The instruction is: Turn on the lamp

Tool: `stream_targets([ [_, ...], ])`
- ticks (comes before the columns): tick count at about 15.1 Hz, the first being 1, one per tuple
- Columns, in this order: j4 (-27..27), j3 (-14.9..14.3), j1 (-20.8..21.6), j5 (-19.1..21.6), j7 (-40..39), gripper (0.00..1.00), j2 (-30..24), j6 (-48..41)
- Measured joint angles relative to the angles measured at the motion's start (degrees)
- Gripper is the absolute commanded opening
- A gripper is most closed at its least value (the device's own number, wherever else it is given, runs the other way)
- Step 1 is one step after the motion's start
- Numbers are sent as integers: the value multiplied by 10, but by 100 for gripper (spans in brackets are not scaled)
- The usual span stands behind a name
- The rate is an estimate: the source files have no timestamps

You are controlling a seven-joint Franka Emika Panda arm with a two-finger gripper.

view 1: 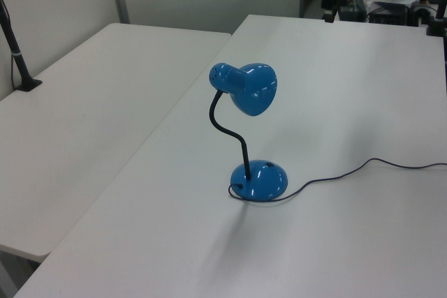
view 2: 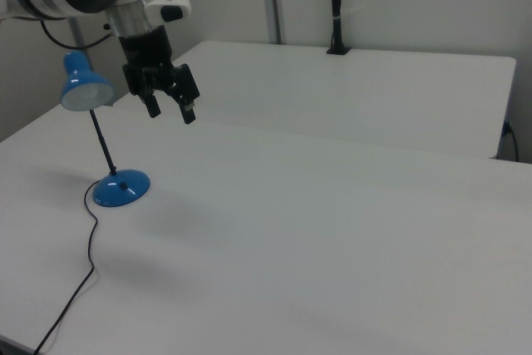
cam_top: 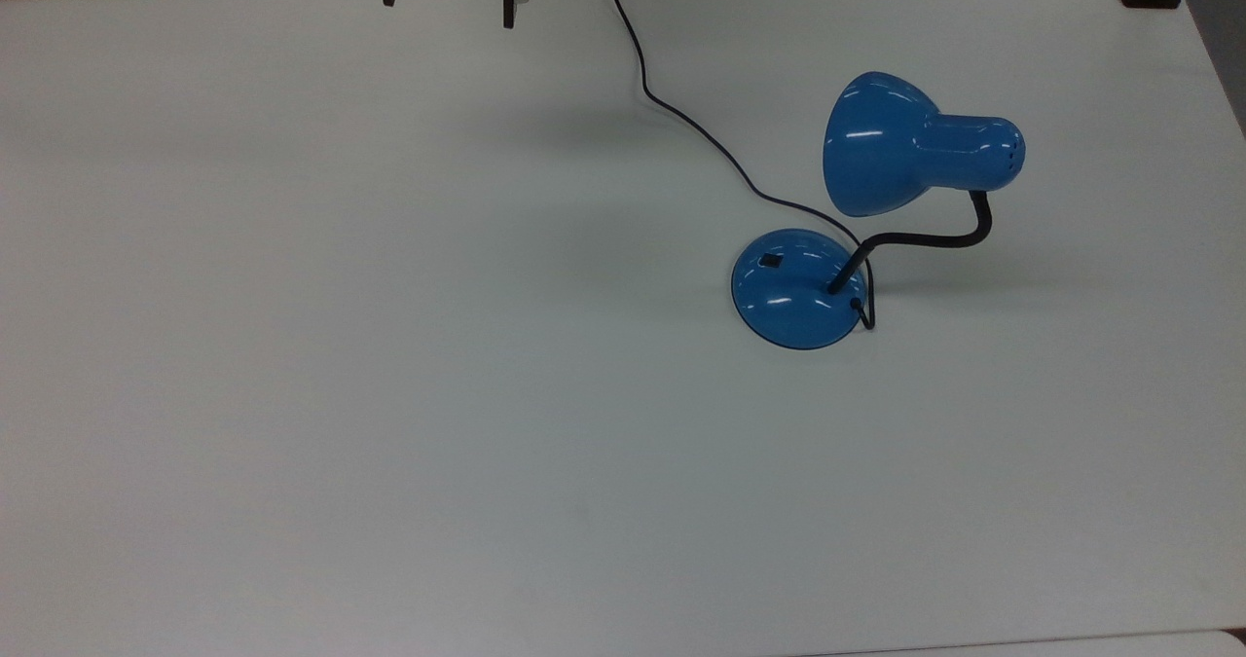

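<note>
White table [cam_top: 389, 394] bears the lamp [cam_top: 798, 287]; gripper [view 2: 171, 110] hangs well apart, fingers [view 2: 189, 113] spread

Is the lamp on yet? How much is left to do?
Nothing looks done yet: the lamp shows no glow. The gripper hangs in the air, jaws open, well away from the lamp's base and holding nothing. Still left: move over, come down and press the small black switch on the base.

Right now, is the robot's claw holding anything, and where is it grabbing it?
Nothing. The gripper hangs open in the air, with no hold on the lamp, which stands by itself on the table.
</note>
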Motion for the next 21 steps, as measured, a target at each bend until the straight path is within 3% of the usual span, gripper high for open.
stream_targets([
  [4, 0, -1, 0, 0, 0, 100, 0, 0],
  [6, 0, -1, 0, 0, 0, 91, 1, 0],
  [7, 0, -1, 0, 0, 0, 80, 2, 0],
  [11, 0, -1, 0, 0, -4, 7, 6, 0],
  [12, 0, -1, 1, 0, -9, 0, 6, 0],
  [21, -3, -1, 5, 9, -65, 0, 10, 0],
])
